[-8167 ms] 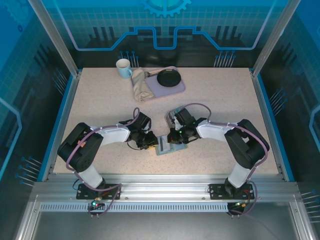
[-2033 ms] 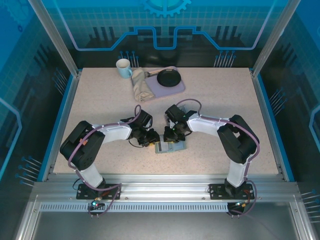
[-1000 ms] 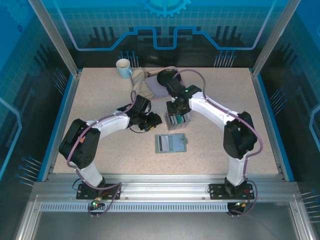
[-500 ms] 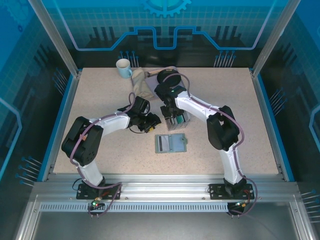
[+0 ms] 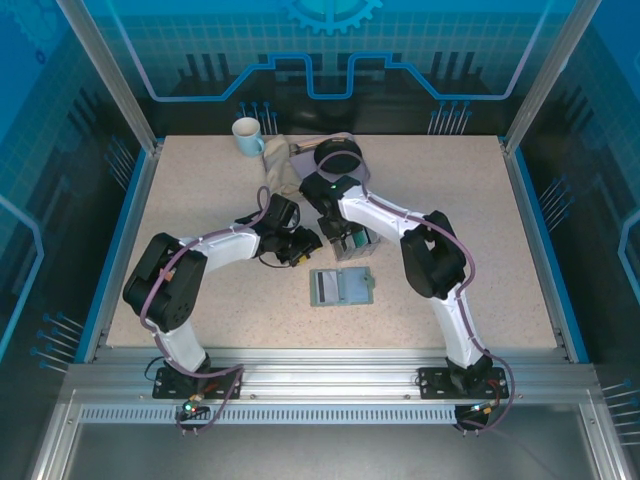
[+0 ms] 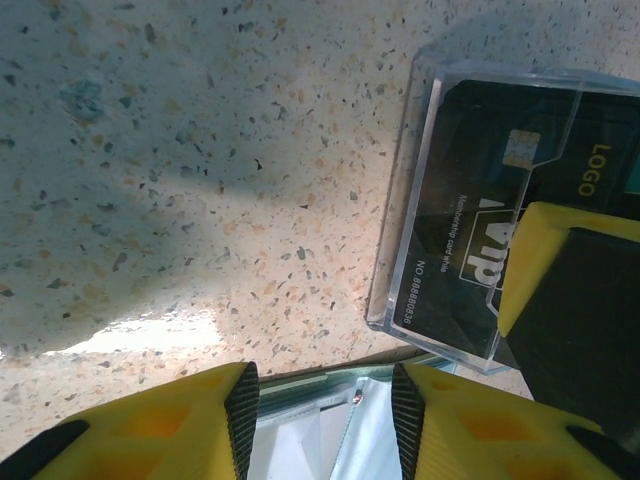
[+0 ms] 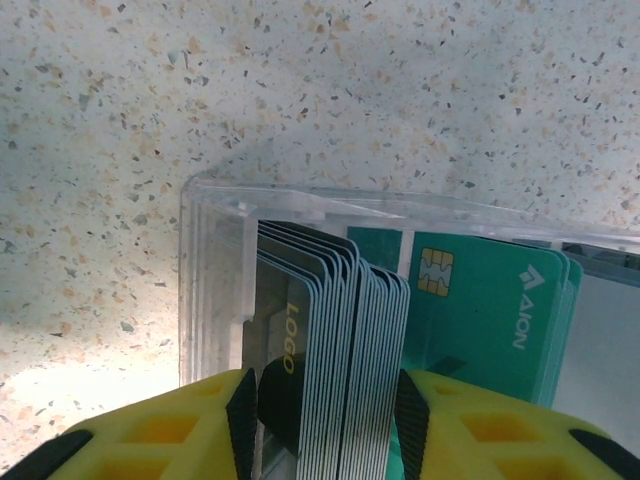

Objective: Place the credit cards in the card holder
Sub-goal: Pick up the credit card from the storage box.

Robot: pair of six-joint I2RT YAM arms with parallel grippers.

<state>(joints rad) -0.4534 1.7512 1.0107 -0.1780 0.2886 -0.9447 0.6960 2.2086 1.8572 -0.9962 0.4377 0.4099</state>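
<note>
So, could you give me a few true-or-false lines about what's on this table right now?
1. The card holder lies open on the table. True.
2. The mug stands right beside the card holder. False: it stands near the far edge, well apart.
3. The right gripper straddles credit cards standing in a clear box. True.
4. The left gripper hovers over the mug. False: it is beside the clear box.

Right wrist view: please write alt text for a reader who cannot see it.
The right gripper, its yellow jaws apart, is poised over a clear plastic box where grey cards stand on edge beside teal cards. The box stands on a speckled table.
</note>
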